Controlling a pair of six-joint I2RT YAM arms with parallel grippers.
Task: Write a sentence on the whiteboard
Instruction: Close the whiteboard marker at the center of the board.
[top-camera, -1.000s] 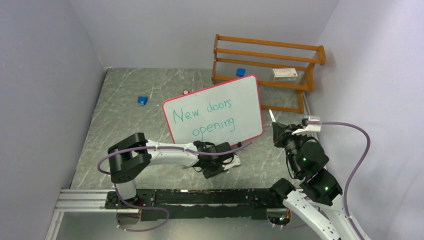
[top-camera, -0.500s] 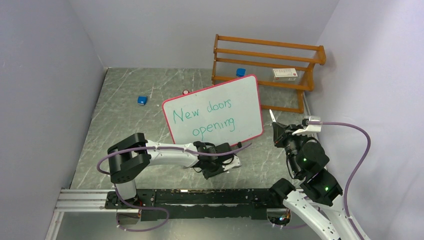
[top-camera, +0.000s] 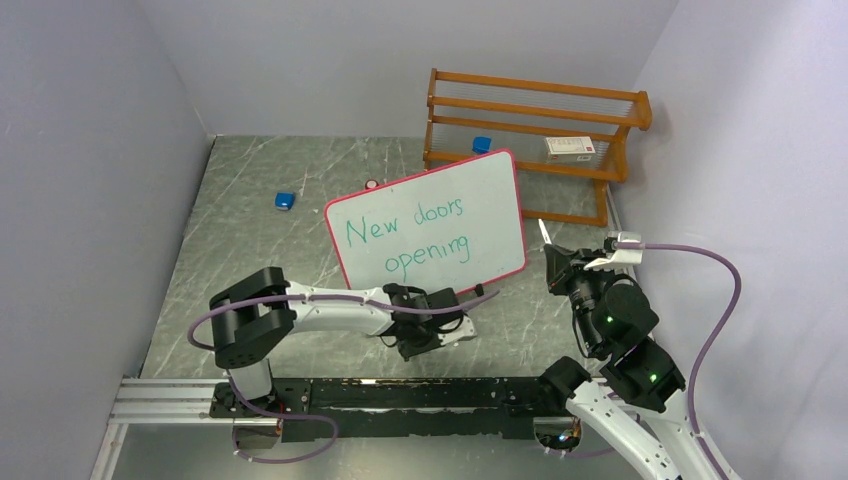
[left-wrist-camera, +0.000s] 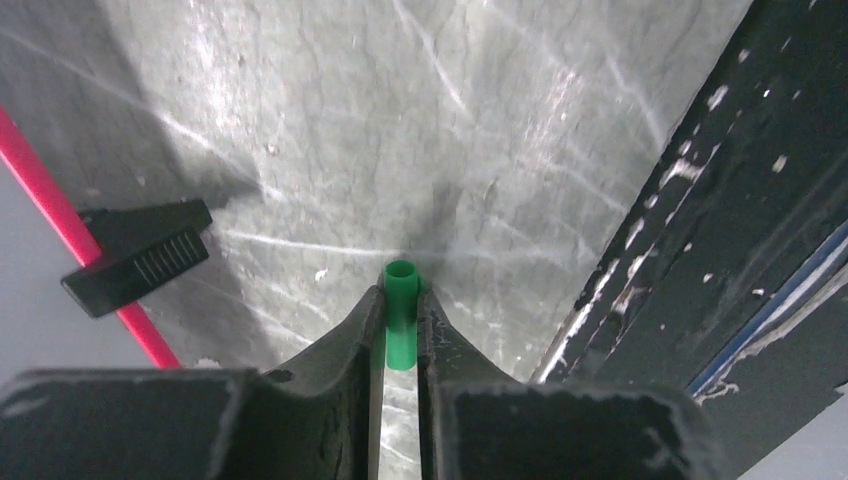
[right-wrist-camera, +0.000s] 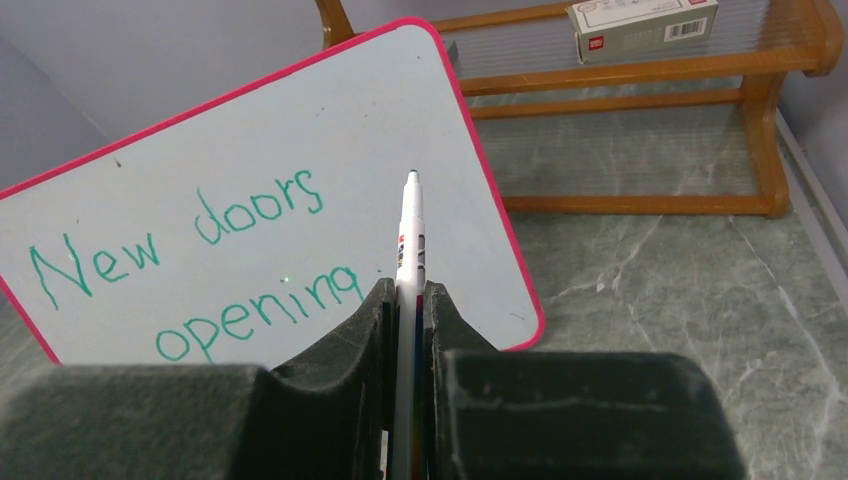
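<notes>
Pinching a small green cap (left-wrist-camera: 401, 335) between closed fingers, the left end effector (left-wrist-camera: 400, 300) is hanging low by the bench (top-camera: 250, 250), six o'clock from the whiteboard (top-camera: 490, 190). The right end effector (right-wrist-camera: 405, 295), at four o'clock, is clamping a white marker (right-wrist-camera: 411, 230), tip pointing boardward. The whiteboard is standing mid-bench, showing the sentence (top-camera: 415, 240) "New doors opening" in green, and a wooden rack (top-camera: 530, 110) is sitting behind at one o'clock.

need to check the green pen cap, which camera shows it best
The left wrist view: the green cap sits in the centre, close up, pinched between that arm's jaws just above the table. In the top view the left arm hides it. The right wrist view does not show it.
</notes>
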